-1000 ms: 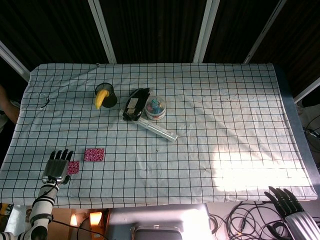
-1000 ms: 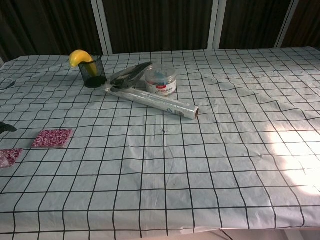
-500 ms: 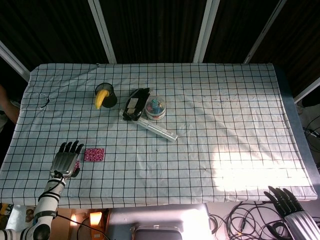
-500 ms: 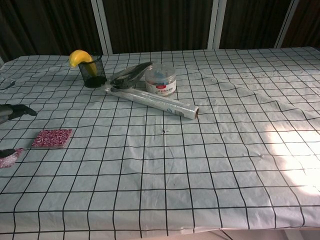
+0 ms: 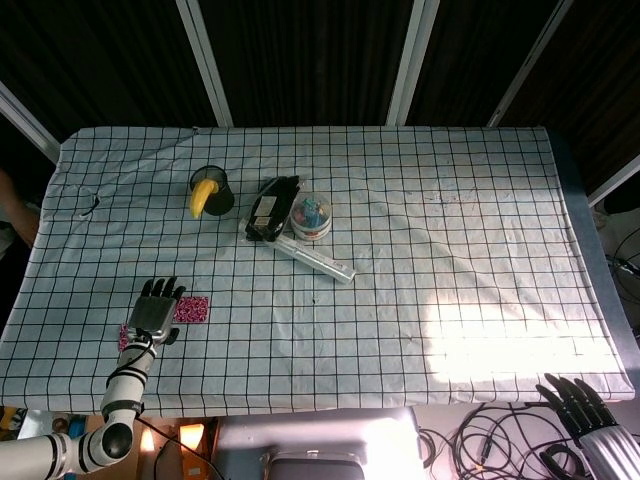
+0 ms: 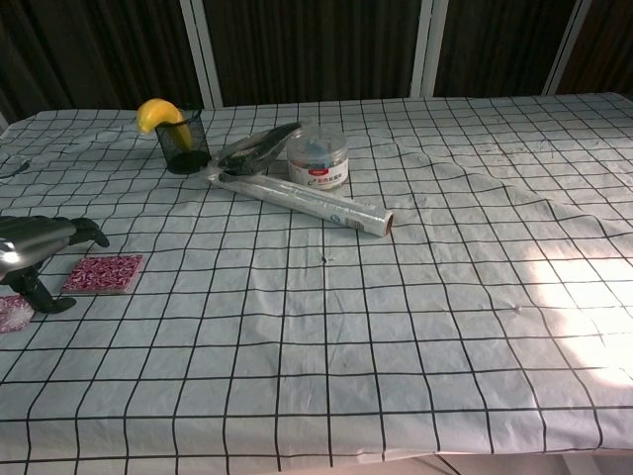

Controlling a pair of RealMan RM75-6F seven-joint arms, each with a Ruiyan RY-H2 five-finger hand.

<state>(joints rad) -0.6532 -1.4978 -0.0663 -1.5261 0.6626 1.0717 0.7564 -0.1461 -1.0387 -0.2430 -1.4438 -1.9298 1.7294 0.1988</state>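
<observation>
— While the left hand [image 5: 157, 311] hovers at the lower left of the head view, what lies under it?
— Two pink patterned pads: the nearer pink pad [image 6: 103, 273] sits just beside its fingertips, the second pink pad [image 6: 12, 313] partly under the palm. Fingers are spread, grasping nothing.
— And the right hand [image 5: 588, 412]?
— Bottom right corner, off the checked tablecloth [image 5: 450, 260], fingers spread and empty.
— Anything else?
— Upper left of centre: a banana [image 5: 203, 196] in a black cup [image 5: 218, 190], a film roll [image 6: 307, 200] and a round tub [image 6: 318, 160].

Left hand [image 5: 156, 310] moved right, now over pink tiles [image 5: 189, 309].
</observation>
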